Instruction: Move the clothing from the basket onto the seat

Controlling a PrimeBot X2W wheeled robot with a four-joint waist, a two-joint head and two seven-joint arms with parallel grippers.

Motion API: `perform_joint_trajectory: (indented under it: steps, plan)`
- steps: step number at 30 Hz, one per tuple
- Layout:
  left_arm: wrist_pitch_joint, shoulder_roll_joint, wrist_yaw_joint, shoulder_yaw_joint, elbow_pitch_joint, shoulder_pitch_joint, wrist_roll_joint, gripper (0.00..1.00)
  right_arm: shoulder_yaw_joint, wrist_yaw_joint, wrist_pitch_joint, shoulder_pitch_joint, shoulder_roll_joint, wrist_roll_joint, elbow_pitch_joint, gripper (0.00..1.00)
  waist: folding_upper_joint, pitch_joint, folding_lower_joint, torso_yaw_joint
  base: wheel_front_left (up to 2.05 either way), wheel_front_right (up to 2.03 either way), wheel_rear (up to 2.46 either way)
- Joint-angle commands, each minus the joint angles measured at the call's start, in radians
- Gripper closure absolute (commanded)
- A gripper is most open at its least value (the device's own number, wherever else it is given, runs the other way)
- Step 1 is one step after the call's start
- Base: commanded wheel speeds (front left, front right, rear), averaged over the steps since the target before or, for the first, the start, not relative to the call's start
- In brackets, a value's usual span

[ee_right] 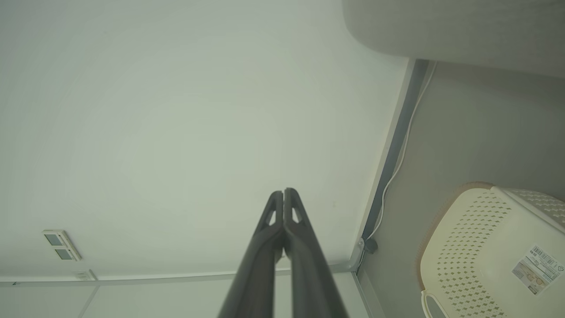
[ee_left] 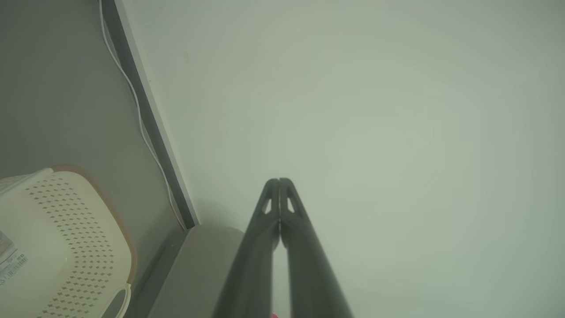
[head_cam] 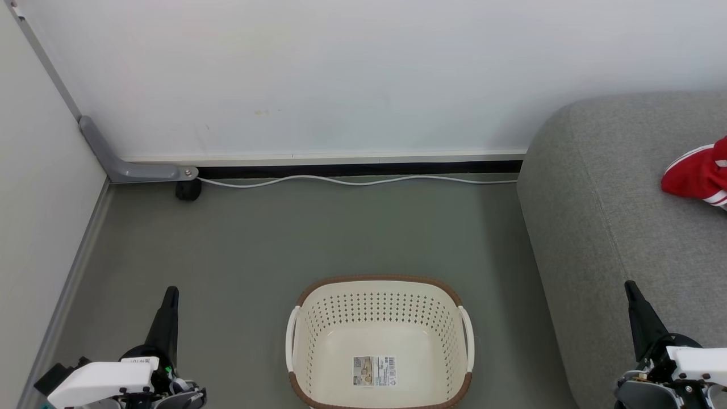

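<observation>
Head view, contents by size. Item one: the seat (head_cam: 616, 227), grey woven upholstery with a rounded corner and a stitched seam, standing at the right against the wall, just beside the basket and far bigger than it. Item two: the basket (head_cam: 379, 307), cream perforated plastic with a brown rim and white side handles, on the green-grey floor between the two arms; no garment lies in it. Item three: the clothing (head_cam: 697, 173), a red bundle with white stripes, lying on the seat at the right edge of the view and partly cut off by it, well apart from the basket. Handling, as judged: light, limp and unbreakable. It will sag and trail when lifted, and the sports fabric is probably slick, so a deep pinch on a bunched fold or on the thicker striped trim should hold better than a nip at a single flat layer. From what shows, the transfer looks complete. Item four: the left gripper (head_cam: 168, 298), high over the floor at the lower left, long dark fingers pressed together on nothing. Item five: the right gripper (head_cam: 631, 292), over the near edge of the seat at the lower right, likewise pressed together and empty. Item six: a paper label (head_cam: 374, 371), flat on the basket's bottom.
</observation>
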Motion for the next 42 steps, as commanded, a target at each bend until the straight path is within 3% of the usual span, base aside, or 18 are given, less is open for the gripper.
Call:
perform_joint_trajectory:
  steps: [1, 42]
  plan:
    - [0.003, 0.012, -0.008, 0.035, -0.028, -0.057, -0.004, 1.0, 0.016, 0.004, 0.009, -0.037, -0.01, 0.011, -0.032, 1.0, -0.0001, 0.0, 0.0, 0.0, 0.0, 0.0, 0.0]
    - [0.007, 0.009, -0.008, 0.04, -0.028, -0.058, 0.0, 1.0, 0.017, 0.004, 0.008, -0.036, -0.01, 0.011, -0.032, 1.0, -0.0001, 0.0, 0.0, 0.0, 0.0, 0.0, 0.0]
